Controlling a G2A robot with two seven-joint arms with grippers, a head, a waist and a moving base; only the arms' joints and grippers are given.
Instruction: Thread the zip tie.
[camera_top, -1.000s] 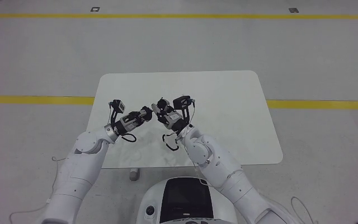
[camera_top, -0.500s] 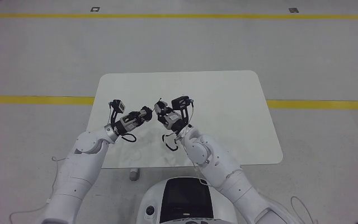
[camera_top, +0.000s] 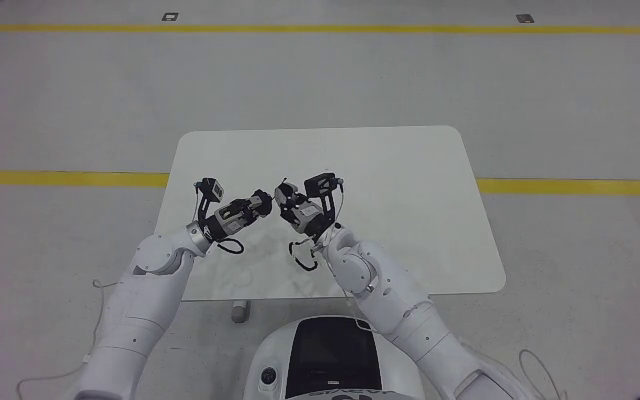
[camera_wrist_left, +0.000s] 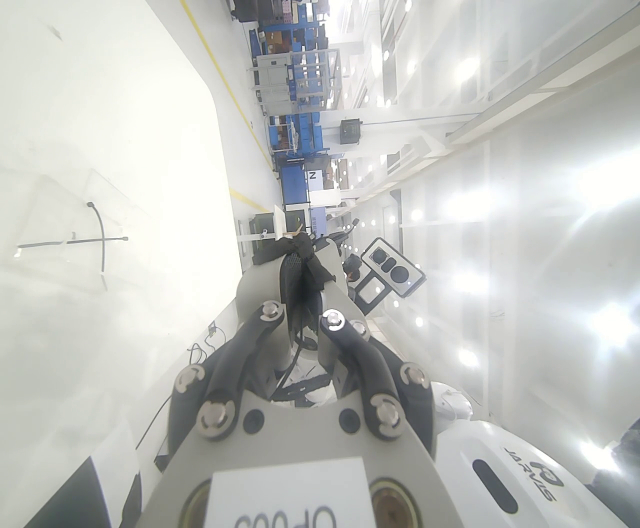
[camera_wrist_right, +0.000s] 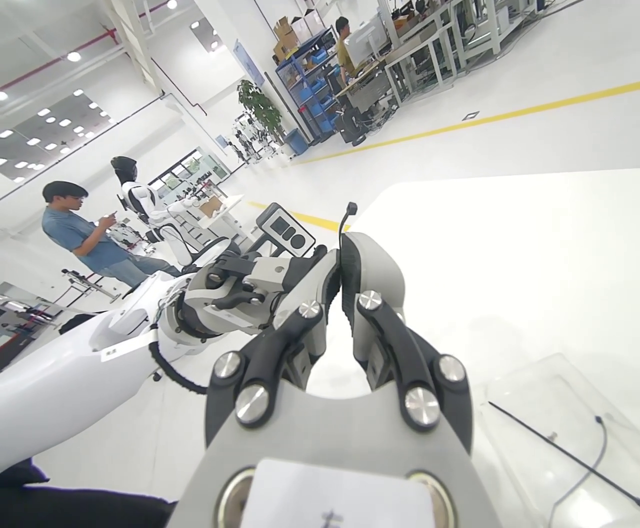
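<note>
Right gripper (camera_wrist_right: 341, 265) pinching zip tie (camera_wrist_right: 351, 207), head protruding

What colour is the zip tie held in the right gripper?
Black: the thin plastic zip tie shows best in the right wrist view.

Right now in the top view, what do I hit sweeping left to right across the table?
Bare table → left gripper → right gripper → bare table again out to its right edge. The zip tie, held in the right gripper, overlaps both grippers, so I leave it unplaced.
</note>
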